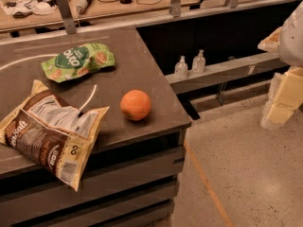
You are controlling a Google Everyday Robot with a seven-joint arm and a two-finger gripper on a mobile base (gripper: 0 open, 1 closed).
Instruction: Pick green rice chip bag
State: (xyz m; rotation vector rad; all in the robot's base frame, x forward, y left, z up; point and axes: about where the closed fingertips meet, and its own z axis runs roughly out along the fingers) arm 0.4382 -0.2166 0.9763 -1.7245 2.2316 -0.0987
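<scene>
The green rice chip bag (78, 61) lies flat on the dark table (142, 65), toward its back left, logo side up. It is a small light-green pouch with a dark green oval logo and pictures of round chips. My gripper (283, 100) hangs at the far right edge of the view, off the table and over the floor, well away from the bag. Nothing is held in it.
A large brown-and-white chip bag (49, 134) overhangs the table's front left edge. An orange (135, 105) sits near the front right corner. Two clear pump bottles (189, 64) stand on a ledge to the right. A cluttered desk (94, 4) lies behind a rail.
</scene>
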